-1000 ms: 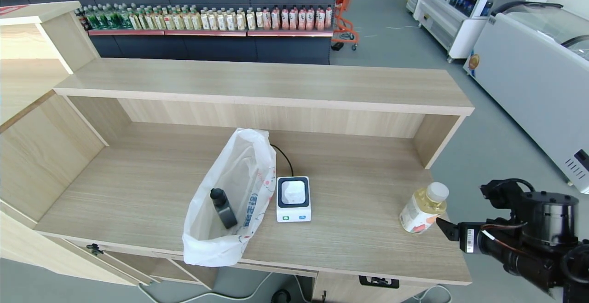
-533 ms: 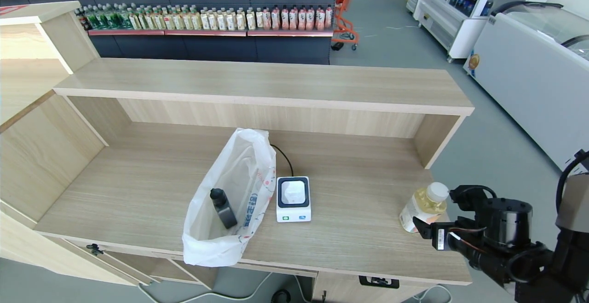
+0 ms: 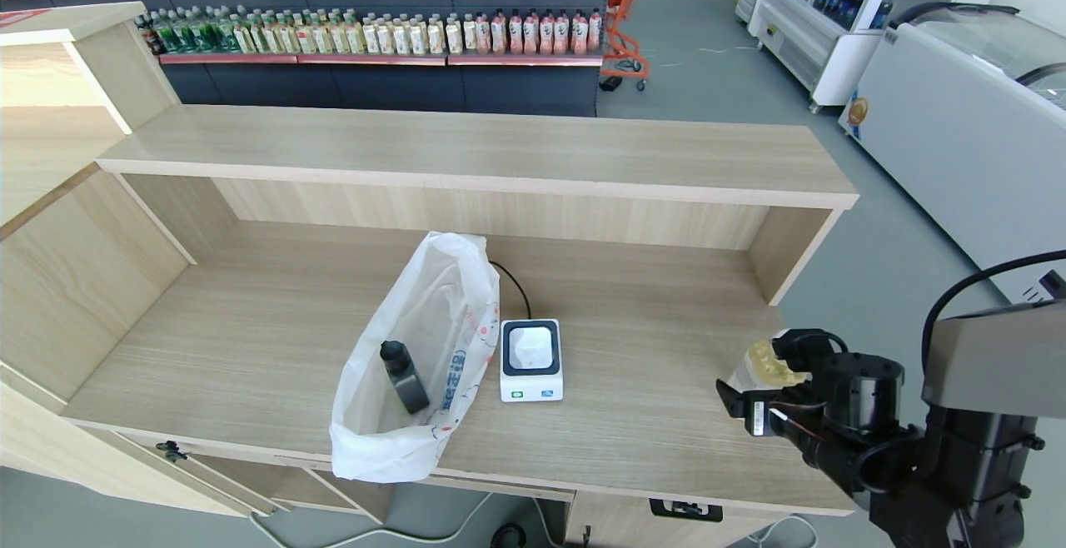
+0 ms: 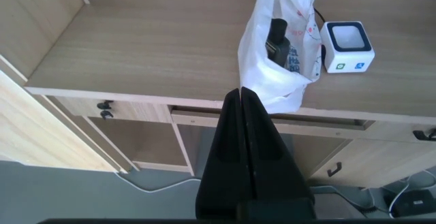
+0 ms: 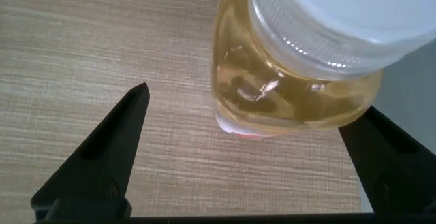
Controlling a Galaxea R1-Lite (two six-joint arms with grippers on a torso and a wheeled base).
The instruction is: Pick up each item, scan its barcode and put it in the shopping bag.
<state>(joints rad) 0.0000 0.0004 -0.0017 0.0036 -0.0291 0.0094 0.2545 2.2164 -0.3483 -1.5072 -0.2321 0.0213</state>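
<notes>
A clear bottle of yellow liquid [image 3: 759,362] with a white cap stands at the right end of the wooden counter [image 3: 650,315]. My right gripper [image 3: 762,375] is open around it; in the right wrist view the bottle [image 5: 293,67] sits between the two dark fingers [image 5: 102,163], not clamped. A white shopping bag [image 3: 416,340] lies open mid-counter with a dark bottle [image 3: 404,377] inside. The white barcode scanner [image 3: 530,358] sits just right of the bag. My left gripper [image 4: 242,93] is shut, above and in front of the counter's front edge, near the bag [image 4: 279,74].
The counter's raised ledge [image 3: 466,148] and right side panel [image 3: 787,252] wall in the work area. The scanner's black cable [image 3: 512,281] runs toward the back. The yellow bottle stands close to the counter's right edge. Freezers [image 3: 958,132] stand farther right.
My right arm has moved left, bringing its open fingers from beside the yellow bottle to around it. The bottle, bag and scanner have stayed put.
</notes>
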